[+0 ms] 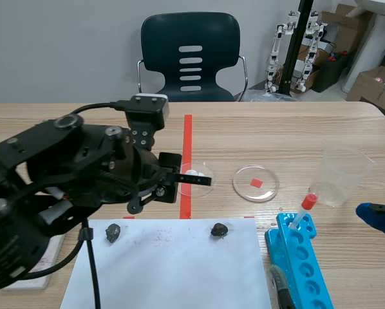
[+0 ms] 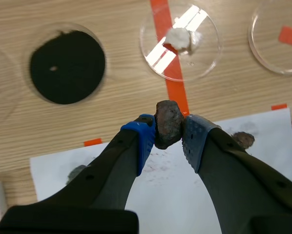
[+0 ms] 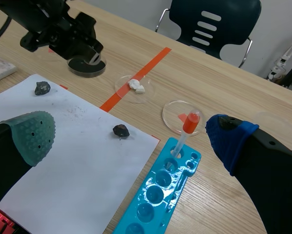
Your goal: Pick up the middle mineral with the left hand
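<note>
Grasp is judged done: the middle mineral point(image 2: 168, 119) is pinched between the pads of the left claw point(image 2: 168, 139) and appears to be held clear of the white paper point(image 1: 173, 270). On that paper a grey mineral point(image 1: 113, 232) is seen toward nine o'clock of the held one and a brown mineral point(image 1: 219, 229) toward three o'clock. Only the lift is judged left to finish. The right claw point(image 3: 129, 139) is spread over the worktop point(image 1: 276, 129).
</note>
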Controlling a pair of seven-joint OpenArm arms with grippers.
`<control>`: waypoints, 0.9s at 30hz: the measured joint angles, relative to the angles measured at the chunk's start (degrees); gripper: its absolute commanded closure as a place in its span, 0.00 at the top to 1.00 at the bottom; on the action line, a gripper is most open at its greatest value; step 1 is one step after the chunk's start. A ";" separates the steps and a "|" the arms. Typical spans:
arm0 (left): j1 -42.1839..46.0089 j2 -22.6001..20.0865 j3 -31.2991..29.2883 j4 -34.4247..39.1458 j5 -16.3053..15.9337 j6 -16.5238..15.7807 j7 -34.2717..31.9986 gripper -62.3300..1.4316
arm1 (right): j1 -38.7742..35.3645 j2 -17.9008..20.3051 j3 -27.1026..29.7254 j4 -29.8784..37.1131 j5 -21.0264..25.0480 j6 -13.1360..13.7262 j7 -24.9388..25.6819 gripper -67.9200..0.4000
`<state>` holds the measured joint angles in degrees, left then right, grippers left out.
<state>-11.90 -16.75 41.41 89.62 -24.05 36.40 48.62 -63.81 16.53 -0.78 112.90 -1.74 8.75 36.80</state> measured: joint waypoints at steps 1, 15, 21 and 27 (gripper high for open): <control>1.46 -0.98 -1.29 1.57 0.00 -0.02 -1.22 0.21 | 0.00 0.00 0.00 0.00 -0.02 0.00 0.00 0.96; 27.69 -7.52 -27.52 15.37 2.71 -30.91 -28.74 0.21 | 0.00 0.00 0.00 0.00 0.00 0.00 0.00 0.96; 37.57 -7.50 -36.39 20.24 6.45 -43.12 -40.85 0.21 | 0.00 0.00 0.00 0.00 -0.02 0.00 -0.02 0.96; 44.65 -7.39 -40.39 23.80 9.94 -50.05 -47.04 0.21 | 0.00 0.00 0.00 0.00 -0.02 0.00 0.00 0.96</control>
<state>32.75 -24.14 1.02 113.43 -14.11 -13.65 1.58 -63.81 16.53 -0.78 112.90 -1.76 8.75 36.80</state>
